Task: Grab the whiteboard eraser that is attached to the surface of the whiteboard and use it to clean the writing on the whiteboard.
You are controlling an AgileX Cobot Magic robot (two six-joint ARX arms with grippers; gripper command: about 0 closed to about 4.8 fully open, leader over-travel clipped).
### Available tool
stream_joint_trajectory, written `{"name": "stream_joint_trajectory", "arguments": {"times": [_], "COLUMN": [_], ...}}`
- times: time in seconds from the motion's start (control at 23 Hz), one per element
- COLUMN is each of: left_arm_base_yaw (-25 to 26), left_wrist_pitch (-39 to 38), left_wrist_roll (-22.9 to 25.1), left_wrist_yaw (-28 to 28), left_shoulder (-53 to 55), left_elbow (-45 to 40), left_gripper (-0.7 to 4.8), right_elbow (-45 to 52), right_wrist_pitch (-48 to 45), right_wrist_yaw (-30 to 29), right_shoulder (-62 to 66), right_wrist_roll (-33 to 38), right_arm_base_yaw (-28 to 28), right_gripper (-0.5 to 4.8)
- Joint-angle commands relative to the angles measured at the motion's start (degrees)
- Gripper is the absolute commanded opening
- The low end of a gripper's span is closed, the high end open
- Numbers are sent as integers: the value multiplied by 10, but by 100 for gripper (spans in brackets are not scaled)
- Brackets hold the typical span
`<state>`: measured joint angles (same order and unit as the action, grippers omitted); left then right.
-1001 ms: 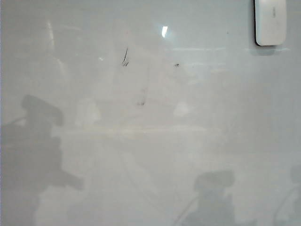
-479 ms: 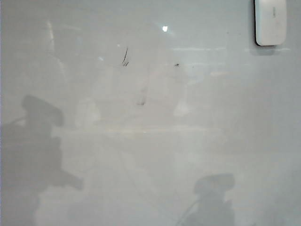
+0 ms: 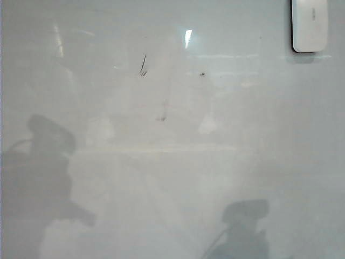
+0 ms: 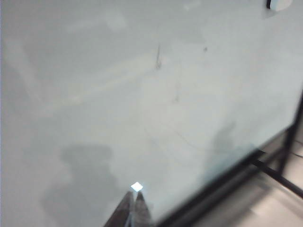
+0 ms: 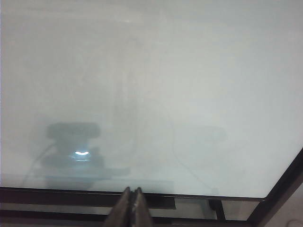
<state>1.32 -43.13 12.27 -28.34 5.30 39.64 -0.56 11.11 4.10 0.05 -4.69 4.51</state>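
The exterior view looks straight onto the whiteboard (image 3: pixel 172 162) from close by, so the board fills the frame, with the whiteboard eraser (image 3: pixel 310 24) at its upper right edge. The left wrist view looks along the closed left gripper (image 4: pixel 134 208) across the board from farther back, sharing the eraser (image 4: pixel 280 4) and black scuff (image 4: pixel 158 56). The right wrist view faces the board's near edge over the closed right gripper (image 5: pixel 132 205).

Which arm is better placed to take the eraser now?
Right, probably. The eraser sticks at the whiteboard's far right corner, the right arm's side. Both the left gripper and right gripper are shut and empty, back at the near edge.
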Motion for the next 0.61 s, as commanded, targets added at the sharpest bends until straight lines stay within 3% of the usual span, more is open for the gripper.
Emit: {"name": "stream_joint_trajectory", "arguments": {"times": [0.04,0.26,0.44,0.52,0.61], "left_arm_base_yaw": [4,4,4,4,4], "left_wrist_pitch": [118,299,402,442,448], "left_wrist_roll": [17,-30,-97,-138,-145], "left_wrist_yaw": [18,39,137,219,245], "left_shoulder": [-40,-49,-49,-49,-49], "left_elbow": [-78,-203,-290,-341,-366], "left_gripper": [-2,-2,-2,-2,-2], "right_elbow": [0,-1,0,-1,0], "right_wrist_pitch": [-2,-2,-3,-2,-2], "right_wrist_yaw": [2,2,0,0,0], "right_shoulder": [0,0,0,0,0], "right_wrist_roll": [2,2,2,2,2], "right_arm_base_yaw": [0,0,1,2,2], "right_gripper": [0,0,0,0,0]}}
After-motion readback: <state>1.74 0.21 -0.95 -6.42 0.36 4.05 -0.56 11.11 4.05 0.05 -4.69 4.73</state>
